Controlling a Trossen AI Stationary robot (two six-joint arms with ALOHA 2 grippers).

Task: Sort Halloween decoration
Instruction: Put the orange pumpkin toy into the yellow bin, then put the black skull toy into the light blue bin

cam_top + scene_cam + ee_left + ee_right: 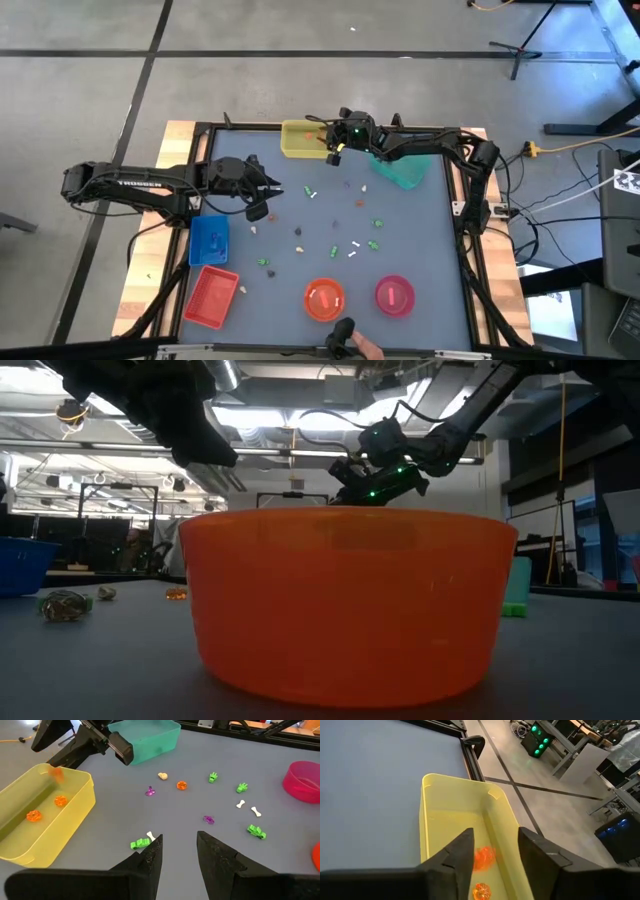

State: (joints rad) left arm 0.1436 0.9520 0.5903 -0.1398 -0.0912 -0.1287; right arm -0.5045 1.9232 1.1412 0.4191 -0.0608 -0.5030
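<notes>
My right gripper (495, 845) hangs open over the yellow tray (303, 140) at the table's far edge. A blurred orange trinket (484, 856) shows below its fingers, loose above the tray floor (56, 772). Two more orange trinkets (60, 800) lie in the tray. My left gripper (179, 852) is open above the table's left middle (265, 190) and touches nothing. Scattered on the table top are green (141, 843), white (256, 811), purple (208, 820), orange (181, 785) and beige (162, 776) trinkets.
A teal tray (403, 170) stands at the far right. A blue tray (208, 240) and a red tray (212, 296) sit on the left. An orange bowl (324, 298) and a pink bowl (394, 294) stand near the front edge, where a person's hand (360, 345) shows.
</notes>
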